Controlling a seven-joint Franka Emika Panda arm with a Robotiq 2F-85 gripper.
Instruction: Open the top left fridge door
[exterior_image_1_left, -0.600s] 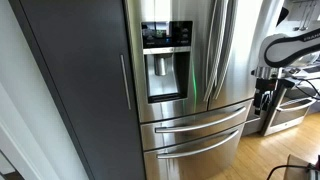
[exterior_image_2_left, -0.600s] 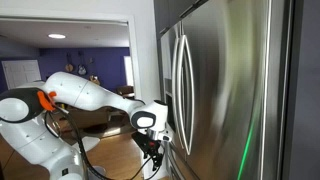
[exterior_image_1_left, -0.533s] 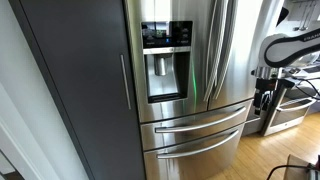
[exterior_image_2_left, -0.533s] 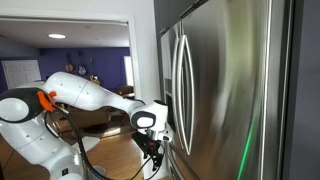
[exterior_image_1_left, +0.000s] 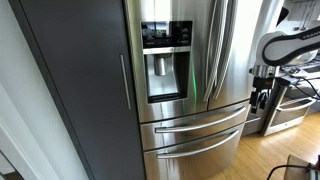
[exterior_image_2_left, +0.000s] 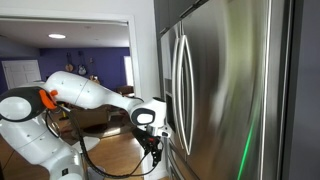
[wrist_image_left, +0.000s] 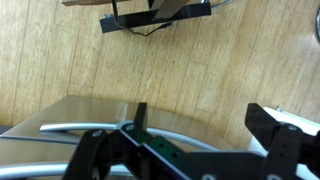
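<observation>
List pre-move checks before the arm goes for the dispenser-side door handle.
1. Top left fridge door shut: ok.
2. Its vertical bar handle unobstructed: ok.
3. End effector open and empty, per wrist view: ok.
4. End effector at handle height: not ok; it hangs low, near drawer level.
5. Handle in wrist view: not ok; wood floor, two curved steel bars and a black metal stand.
6. Swing room beside the dark cabinet panel: cannot tell.
</observation>
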